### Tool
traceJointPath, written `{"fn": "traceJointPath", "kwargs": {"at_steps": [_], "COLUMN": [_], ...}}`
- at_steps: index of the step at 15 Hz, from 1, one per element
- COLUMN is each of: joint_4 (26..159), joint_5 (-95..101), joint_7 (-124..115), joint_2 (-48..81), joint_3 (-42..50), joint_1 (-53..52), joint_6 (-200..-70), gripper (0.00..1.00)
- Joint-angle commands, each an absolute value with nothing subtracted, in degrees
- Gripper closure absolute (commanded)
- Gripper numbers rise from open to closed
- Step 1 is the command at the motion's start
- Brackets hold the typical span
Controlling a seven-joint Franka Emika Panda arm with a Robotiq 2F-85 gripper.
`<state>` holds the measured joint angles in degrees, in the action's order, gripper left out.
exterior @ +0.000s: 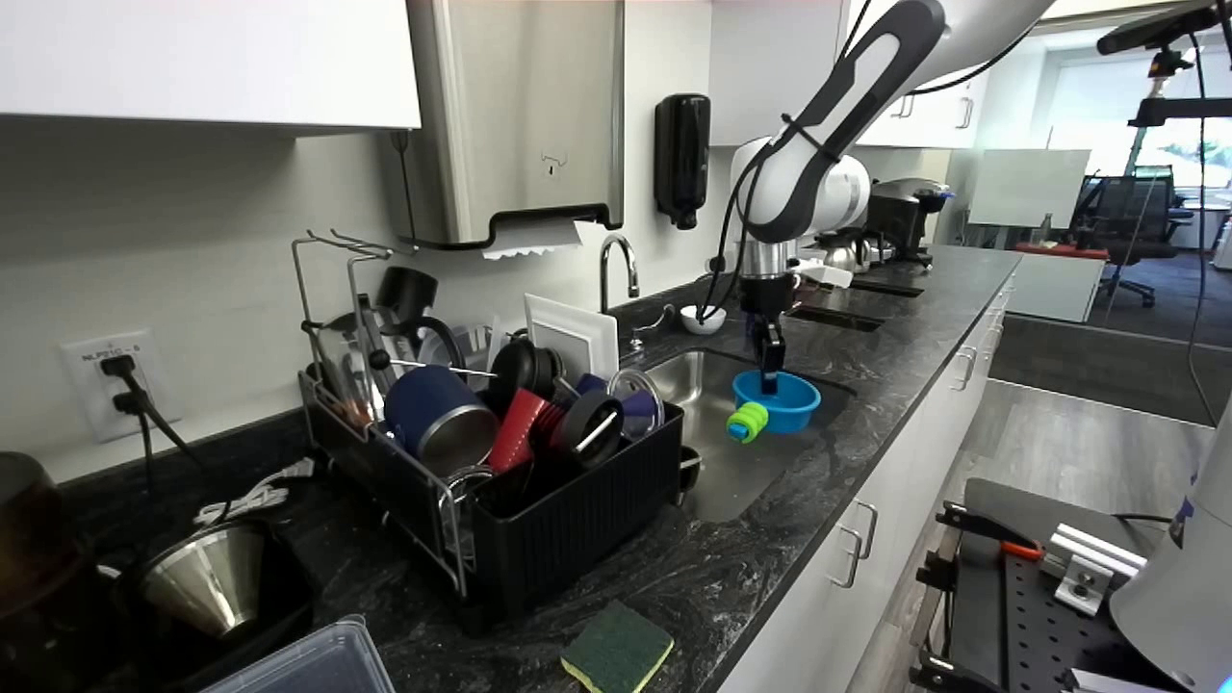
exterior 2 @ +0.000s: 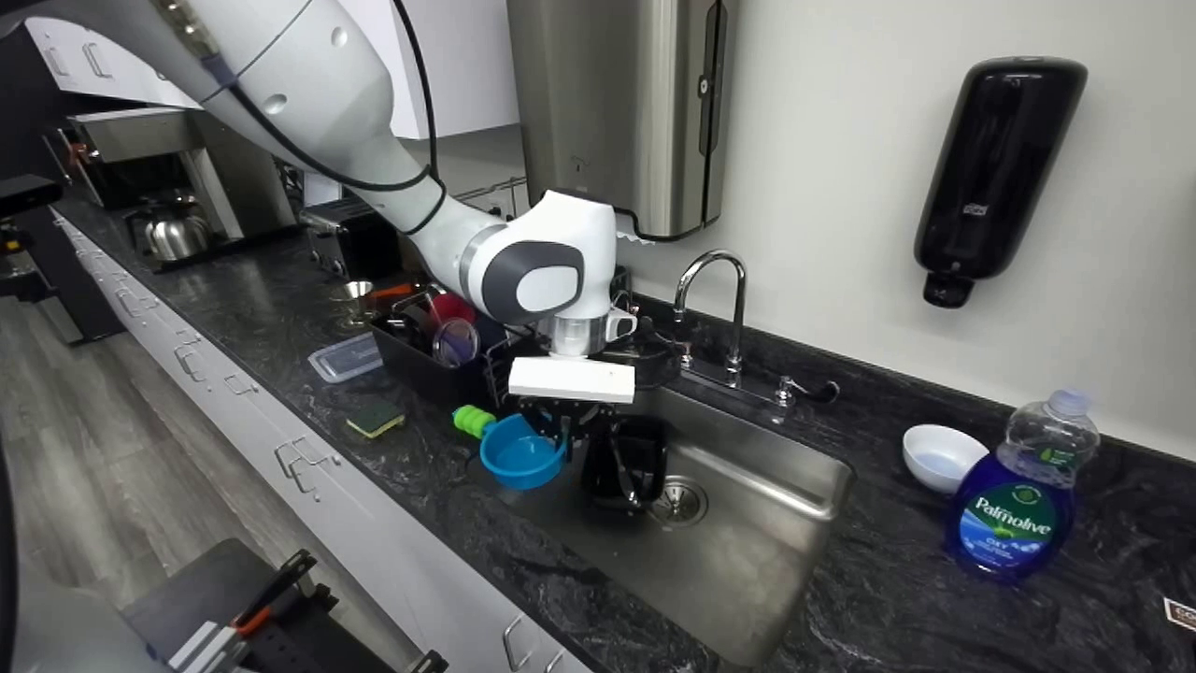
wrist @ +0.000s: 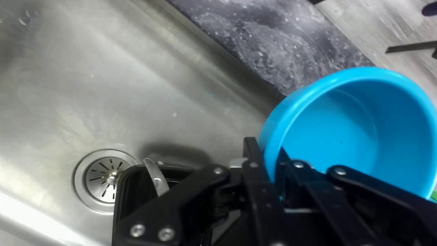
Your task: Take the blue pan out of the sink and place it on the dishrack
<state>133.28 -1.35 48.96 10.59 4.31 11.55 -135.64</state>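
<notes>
Robot claw (wrist: 267, 150) gripped the blue pan (wrist: 348, 133) by its rim, one jaw inside and one outside, probably because the thin wall suited a pinch. The green handle (exterior: 748, 422) was free, pointing toward the dishrack (exterior: 577, 515) end. The pan hung raised at the front edge of the sink (exterior 2: 710, 561), apparently to clear it. Dishes (exterior: 438, 419) crowded the dishrack, so placing likely called for a gap.
</notes>
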Motion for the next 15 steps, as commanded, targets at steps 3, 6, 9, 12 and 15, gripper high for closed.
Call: {"fn": "traceJointPath", "kwargs": {"at_steps": [3, 6, 9, 12, 15], "joint_4": [131.2, 130.7, 130.9, 131.8, 132.3], "joint_5": [-15.6, -19.2, -21.2, -21.1, -20.7], "joint_7": [50.9, 51.0, 51.5, 50.9, 50.6], "joint_2": [8.8, 8.1, 6.9, 4.0, 1.2], "joint_3": [3.4, 3.6, 3.7, 3.9, 4.2], "joint_1": [12.1, 11.8, 11.6, 10.9, 10.0], "joint_6": [-128.5, -127.3, -126.4, -125.7, -125.1], "gripper": [0.97, 0.97, 0.97, 0.97, 0.97]}}
